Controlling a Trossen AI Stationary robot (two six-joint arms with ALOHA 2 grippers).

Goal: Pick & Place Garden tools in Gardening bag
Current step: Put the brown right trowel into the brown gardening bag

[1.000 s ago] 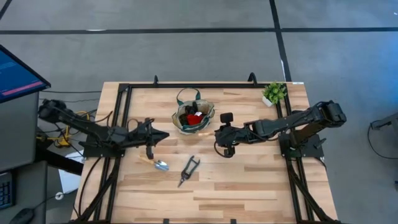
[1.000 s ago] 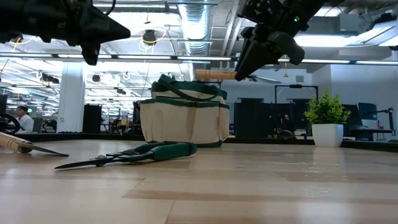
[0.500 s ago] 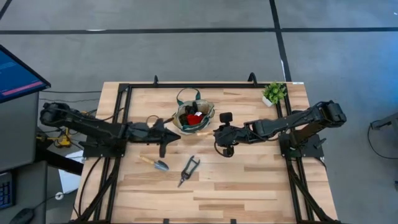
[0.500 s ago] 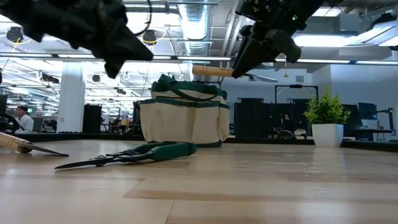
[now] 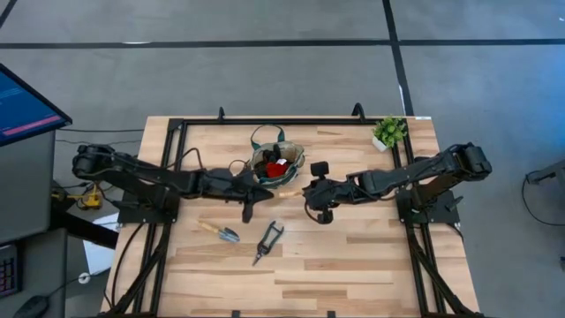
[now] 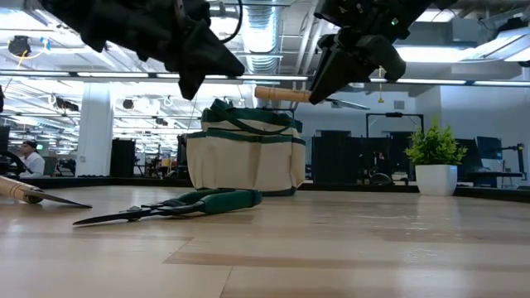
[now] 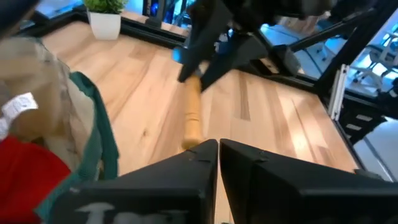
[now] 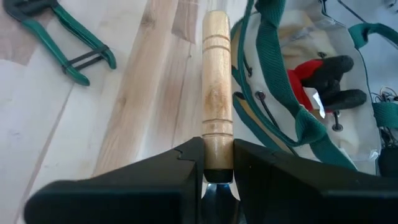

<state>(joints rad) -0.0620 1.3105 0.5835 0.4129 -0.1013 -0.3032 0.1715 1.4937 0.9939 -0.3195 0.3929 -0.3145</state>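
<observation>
The cream gardening bag point(image 5: 276, 166) with green trim stands at the table's far middle, with a red-and-black piece point(image 8: 320, 71) inside. My right gripper point(image 5: 309, 190) hovers at the bag's near right, shut on a wood-handled tool point(image 8: 216, 93) whose grey metal blade shows beyond the fingers. My left gripper point(image 5: 256, 193) is shut and holds nothing. It hangs in the air by the bag's near left rim, close to the handle's free end point(image 7: 189, 142). A trowel point(image 5: 221, 232) and green-handled shears point(image 5: 267, 240) lie flat on the table nearer the front. My right gripper pinches the wooden handle at its end next to the tool's dark neck point(image 8: 217, 163), between its two fingers. The fingers come slanting down from the table's right, and the handle runs on ahead of them. The handle point(image 6: 281, 95) hangs about level above the bag's near rim, clear of the table.
A small potted plant point(image 5: 388, 132) stands at the far right corner. A black frame point(image 5: 177, 132) runs along the table's far and side edges. Bare wood lies in front of the trowel and shears.
My left gripper has travelled toward the table's right edge, from above the trowel to the bag's near left rim, staying shut. My right gripper and the tool it holds have kept their place.
</observation>
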